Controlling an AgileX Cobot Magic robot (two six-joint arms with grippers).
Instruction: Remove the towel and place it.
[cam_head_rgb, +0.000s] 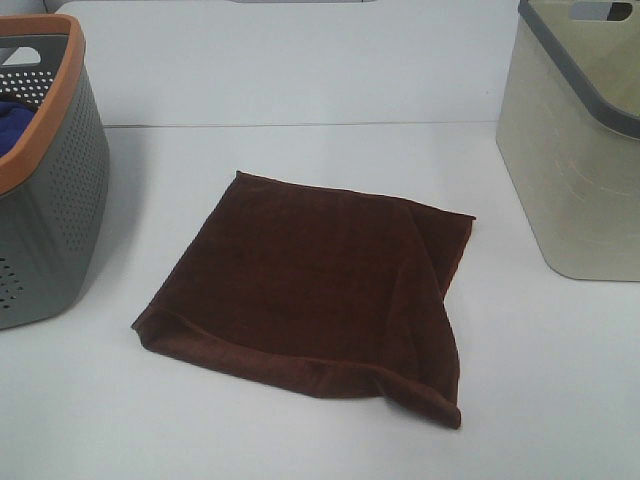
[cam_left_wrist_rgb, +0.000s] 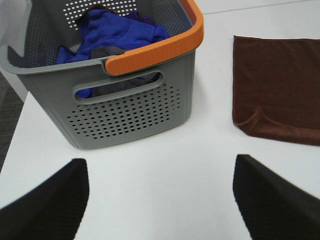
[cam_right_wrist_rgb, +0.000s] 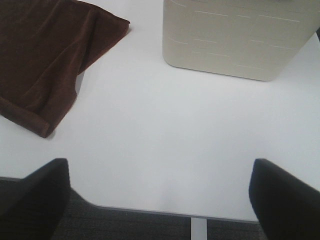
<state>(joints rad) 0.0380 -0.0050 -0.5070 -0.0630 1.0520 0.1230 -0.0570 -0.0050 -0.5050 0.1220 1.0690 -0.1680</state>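
The dark brown towel (cam_head_rgb: 315, 290) lies spread flat on the white table (cam_head_rgb: 300, 440), mid-table, with its near edge rolled over and its right side creased. The left wrist view catches the towel (cam_left_wrist_rgb: 277, 85) beside the grey basket, and the right wrist view shows one corner of the towel (cam_right_wrist_rgb: 45, 60). My left gripper (cam_left_wrist_rgb: 160, 200) hangs open over bare table, well short of the cloth, nothing between its fingers. At the table's near edge my right gripper (cam_right_wrist_rgb: 160, 200) also stands open and empty. Neither arm shows in the exterior high view.
A grey perforated basket with an orange rim (cam_head_rgb: 45, 180) stands at the left, holding blue fabric (cam_left_wrist_rgb: 112, 32). A cream bin with a grey rim (cam_head_rgb: 580, 150) stands at the right and appears as the cream bin (cam_right_wrist_rgb: 240, 37) past the right gripper.
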